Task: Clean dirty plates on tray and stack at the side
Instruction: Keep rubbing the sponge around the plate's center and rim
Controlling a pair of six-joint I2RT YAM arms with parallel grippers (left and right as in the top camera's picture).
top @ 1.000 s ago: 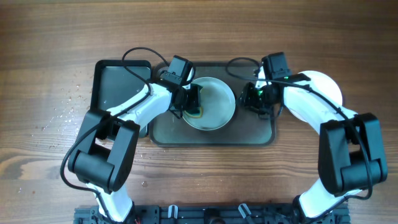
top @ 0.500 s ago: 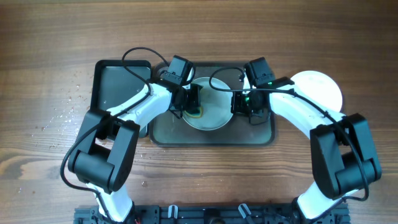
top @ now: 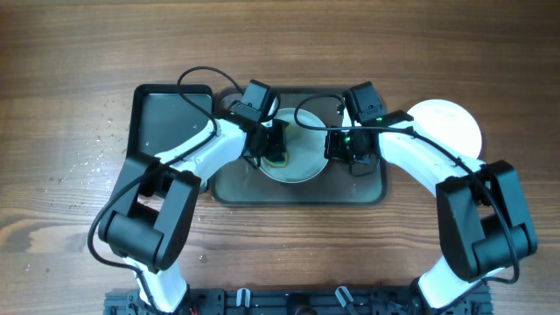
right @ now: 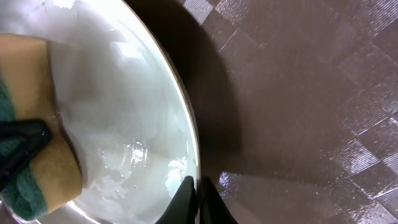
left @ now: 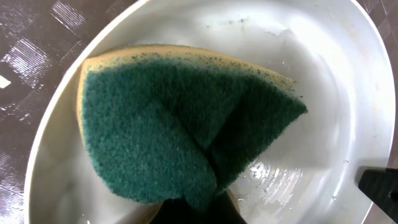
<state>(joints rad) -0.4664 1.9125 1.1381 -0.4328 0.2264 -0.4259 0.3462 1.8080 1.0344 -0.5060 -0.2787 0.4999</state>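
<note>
Far left, we have the black tray (top: 166, 122) sitting on the wooden table (top: 70, 70), touching the left end of the brownish-grey tray (top: 367, 188). The left arm sweeps up from the near edge, crosses the black tray's corner and bends in towards the middle, wrist angled down. The left gripper (top: 276, 147) is low over the wet plate (top: 306, 162), which lies on the brownish-grey tray, left of its centre. The wrist view shows the green-and-yellow sponge (left: 180, 137) folded over on itself. It is pinched at its lower edge between the dark fingers (left: 186, 214) and lies flat on the plate's glistening inner surface. A few dark specks sit near the plate's far rim.

Moving right, the right arm arcs in from the other side, its elbow out over the table and its wrist turned back towards the plate. The right gripper (right: 196, 185) is down at the plate's right-hand rim. Its two thin fingers are drawn almost together with the rim running in between them, so we call that a nip on the edge.

Far right, a second plate (top: 459, 122) rests on the table beside the tray, partly hidden by the right forearm.
</note>
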